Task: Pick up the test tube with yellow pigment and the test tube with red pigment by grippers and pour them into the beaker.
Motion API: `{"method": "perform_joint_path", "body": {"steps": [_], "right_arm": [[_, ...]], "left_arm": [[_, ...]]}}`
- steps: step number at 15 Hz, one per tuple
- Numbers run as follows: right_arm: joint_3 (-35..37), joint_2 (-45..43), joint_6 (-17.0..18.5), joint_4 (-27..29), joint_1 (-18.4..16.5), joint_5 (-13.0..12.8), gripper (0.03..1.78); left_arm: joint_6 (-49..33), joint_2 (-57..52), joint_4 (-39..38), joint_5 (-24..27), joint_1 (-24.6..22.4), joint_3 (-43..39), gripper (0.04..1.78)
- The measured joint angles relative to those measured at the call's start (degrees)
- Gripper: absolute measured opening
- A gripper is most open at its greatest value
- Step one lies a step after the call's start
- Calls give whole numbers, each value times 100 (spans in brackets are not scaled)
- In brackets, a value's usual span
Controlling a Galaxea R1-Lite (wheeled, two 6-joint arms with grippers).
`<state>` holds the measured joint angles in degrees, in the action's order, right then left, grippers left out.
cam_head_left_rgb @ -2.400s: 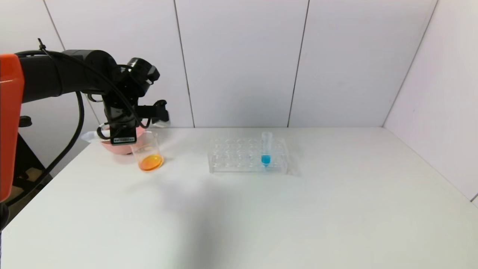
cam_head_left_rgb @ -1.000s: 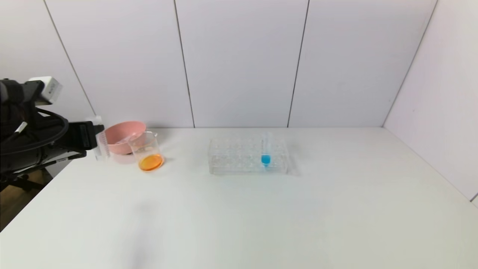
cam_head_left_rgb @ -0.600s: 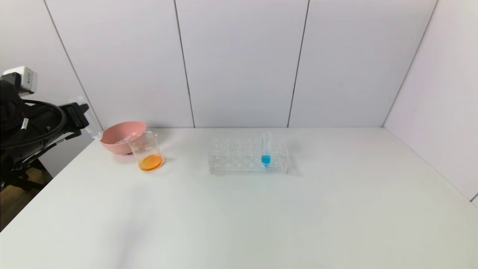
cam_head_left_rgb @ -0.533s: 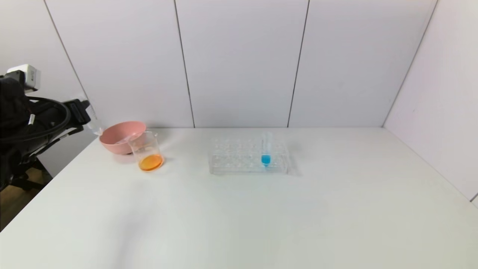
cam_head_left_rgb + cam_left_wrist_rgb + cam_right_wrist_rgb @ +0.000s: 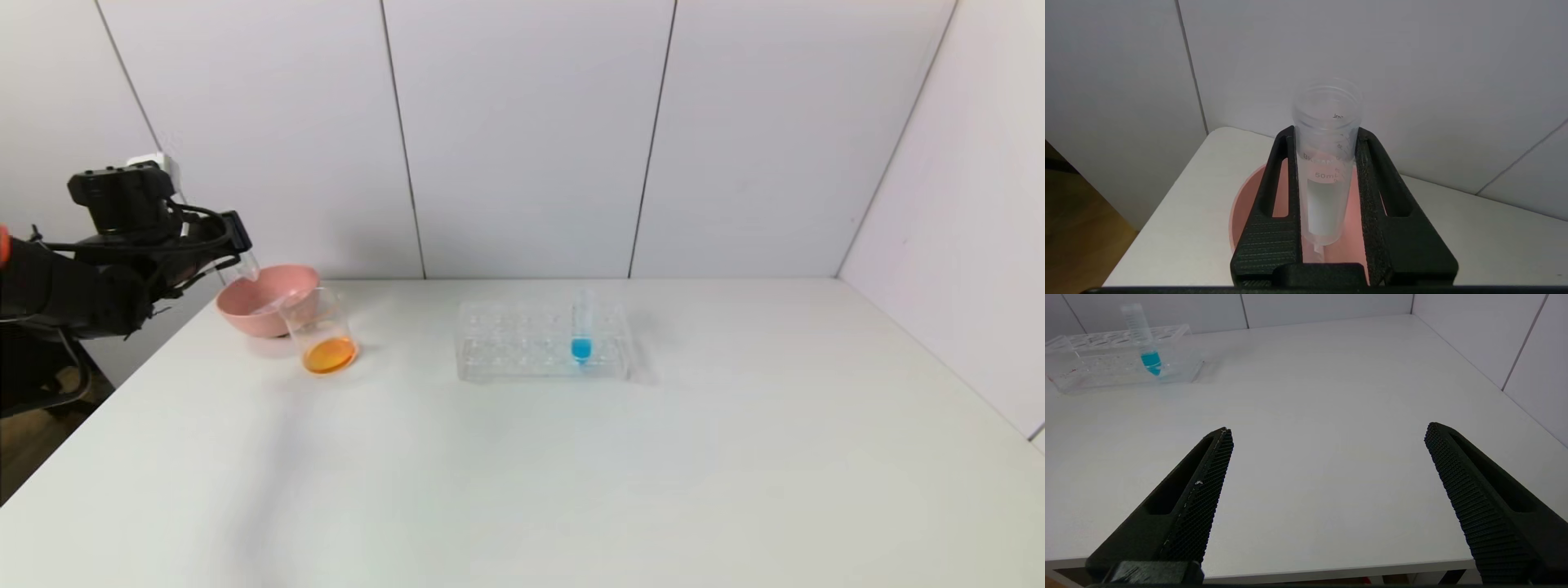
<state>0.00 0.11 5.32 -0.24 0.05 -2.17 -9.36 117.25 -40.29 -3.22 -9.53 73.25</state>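
Note:
My left gripper (image 5: pixel 237 243) is at the table's far left, shut on a clear test tube (image 5: pixel 246 264) that looks empty. The tube hangs tilted over the left rim of the pink bowl (image 5: pixel 245 314). In the left wrist view both fingers (image 5: pixel 1274 192) clamp the tube (image 5: pixel 1327 163) above the bowl (image 5: pixel 1247 196). No yellow or red tint shows in it. The beaker (image 5: pixel 320 314) stands in front of the bowl and holds orange liquid (image 5: pixel 330 355). My right gripper (image 5: pixel 1327 435) is open and empty above the table's front edge, out of the head view.
A clear tube rack (image 5: pixel 506 347) stands mid-table and holds a blue-tipped tube (image 5: pixel 581 327). Both also show in the right wrist view, the rack (image 5: pixel 1094 365) and the tube (image 5: pixel 1145 343). A pale clear object lies inside the bowl (image 5: pixel 265 308). Walls close off the back and right.
My left arm pulled back to the left from above the beaker, then came forward again. It now holds the tube over the bowl's left rim. The beaker, rack and blue tube have not moved.

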Motion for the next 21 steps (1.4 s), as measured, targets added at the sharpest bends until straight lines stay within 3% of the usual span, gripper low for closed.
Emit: {"method": "perform_joint_path", "body": {"steps": [5,8,10,15,18,21], "right_arm": [[0,0,2,2,2,-2,171],[0,0,0,0,0,0,171],[0,0,0,2,0,-2,171],[0,0,0,0,0,0,171],[0,0,2,2,0,0,171],[0,0,0,2,0,0,171]], "left_arm": [[182,800,88,-160,110,666,43],[199,930,50,-162,118,725,55],[206,941,33,-163,135,731,78],[208,629,33,-162,245,500,154],[232,15,24,-140,406,-160,175],[488,-937,24,13,546,-1185,176]]}}
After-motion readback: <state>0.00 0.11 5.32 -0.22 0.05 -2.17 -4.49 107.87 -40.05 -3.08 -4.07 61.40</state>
